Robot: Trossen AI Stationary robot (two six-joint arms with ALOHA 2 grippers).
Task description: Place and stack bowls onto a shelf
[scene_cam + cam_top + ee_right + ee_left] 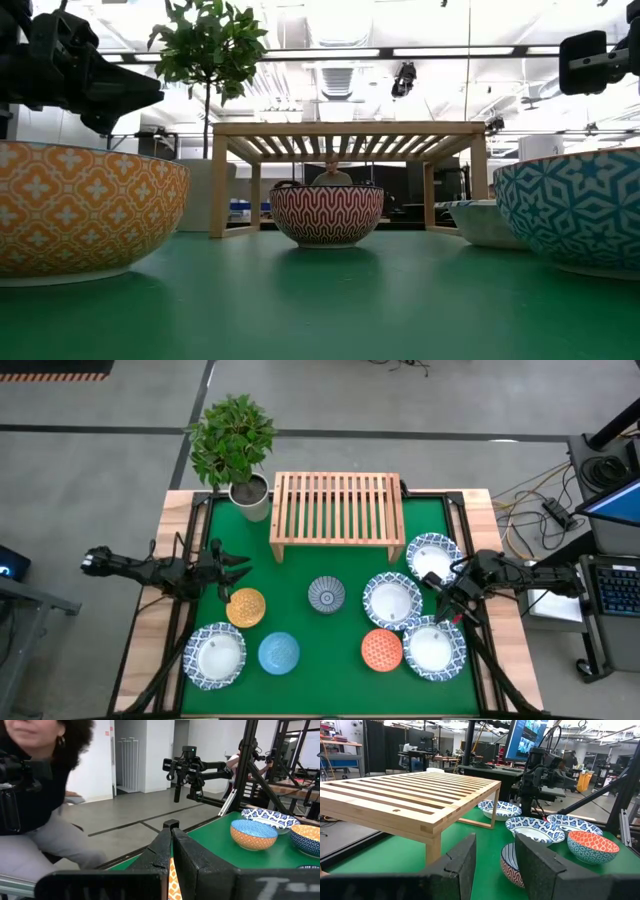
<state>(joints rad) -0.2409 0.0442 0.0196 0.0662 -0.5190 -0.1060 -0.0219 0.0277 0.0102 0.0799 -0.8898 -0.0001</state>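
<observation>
A plant (pixel 233 438) stands beside the empty shelf (pixel 336 506). Eight bowls (pixel 327 595) crowd the mat below. Left gripper (pixel 238 567) partly open; right gripper (pixel 440 598) closed, empty.

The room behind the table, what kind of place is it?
Most likely a robotics lab or workshop, not a home. Desks with a large monitor stand behind the wooden shelf, cables and a power strip lie on the bare floor, and a person sits nearby.
</observation>
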